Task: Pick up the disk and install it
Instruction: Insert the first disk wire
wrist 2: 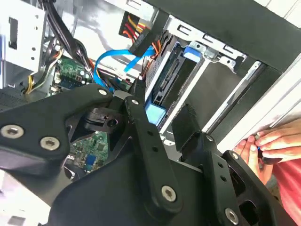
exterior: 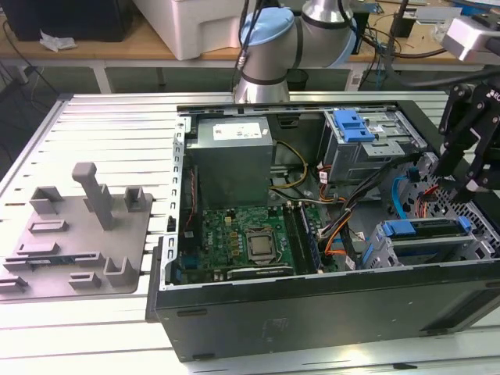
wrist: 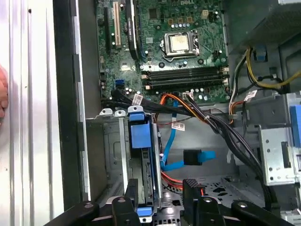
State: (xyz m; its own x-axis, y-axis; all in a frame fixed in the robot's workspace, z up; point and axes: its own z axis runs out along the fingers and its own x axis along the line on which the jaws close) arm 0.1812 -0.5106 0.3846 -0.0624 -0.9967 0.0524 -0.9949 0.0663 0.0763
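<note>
The disk (wrist: 141, 136) stands on edge inside the lower drive cage (wrist: 110, 155), in the corner of the open computer case (exterior: 312, 301) at the exterior view's right. One blue carrier frame runs along the disk's exposed edge. The gripper (wrist: 160, 190) hangs over that cage with its jaws apart, wider than the disk. One finger is on each side of the disk and neither is clamped on it.

Inside the case there are two drive cages. The second cage (exterior: 371, 152) carries one blue latch (exterior: 355, 125). One blue flat cable (wrist: 188, 157) loops beside the lower cage. The motherboard (wrist: 160, 52) has one processor socket (wrist: 180, 43).

The grey power supply (exterior: 234, 160) bears one white sticker, and three cable tags (wrist: 178, 126) show, with print too small to read. A person's hand (wrist 2: 265, 143) is just outside the case wall. One grey fixture plate (exterior: 78, 234) lies outside the case, on the exterior view's left.
</note>
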